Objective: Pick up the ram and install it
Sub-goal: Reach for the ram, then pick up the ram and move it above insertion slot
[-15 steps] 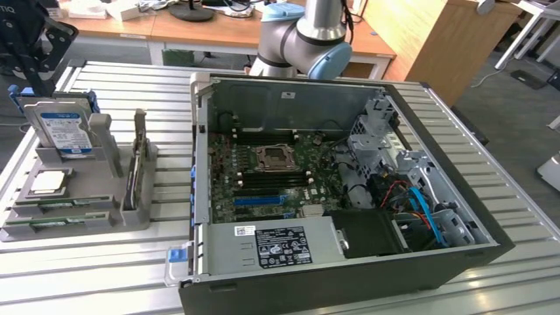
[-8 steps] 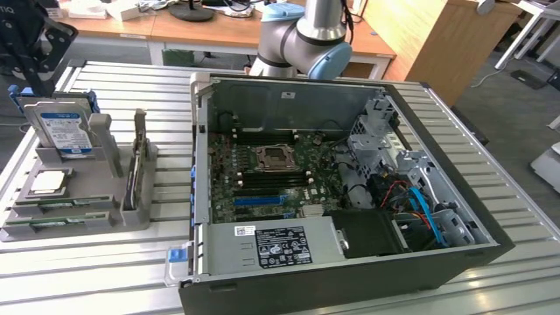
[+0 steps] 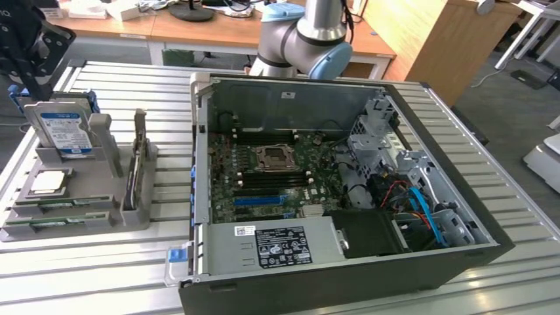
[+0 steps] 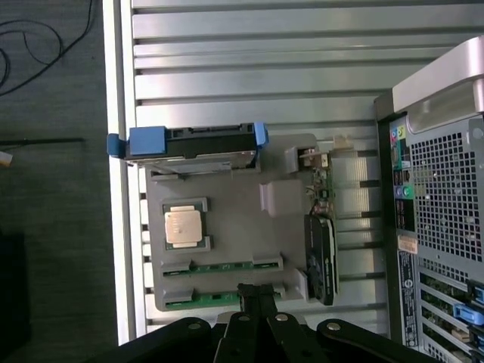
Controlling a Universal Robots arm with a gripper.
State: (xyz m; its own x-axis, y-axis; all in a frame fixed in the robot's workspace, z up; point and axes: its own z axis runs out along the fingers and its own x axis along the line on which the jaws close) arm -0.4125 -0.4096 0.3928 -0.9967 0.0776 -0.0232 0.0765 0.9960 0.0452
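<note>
Two ram sticks, thin green boards, stand on edge in slots along one edge of the grey holder (image 3: pixel 88 220) at the exterior view's left: one (image 3: pixel 63 205) (image 4: pixel 223 265), the other (image 3: pixel 54 224) (image 4: pixel 198 301). My gripper (image 3: pixel 26 82) (image 4: pixel 253 293) hangs high above the holder, shut with nothing in it. In the wrist view its closed black fingertips (image 4: pixel 246 292) overlap the end of the outer ram stick. The open computer case (image 3: pixel 350 262) lies on the table with its motherboard (image 3: pixel 262 190) exposed; dark memory slots (image 3: pixel 271 177) run beside the CPU socket (image 3: pixel 273 156).
The holder also carries an upright blue-labelled hard drive (image 3: pixel 63 131) (image 4: pixel 193 144), a square silver CPU (image 3: pixel 48 182) (image 4: pixel 184 225) and an expansion card on edge (image 3: pixel 136 164) (image 4: pixel 321 253). The slatted metal table (image 3: pixel 88 275) ends close beyond the holder. Cables and drive bays fill the case's far end.
</note>
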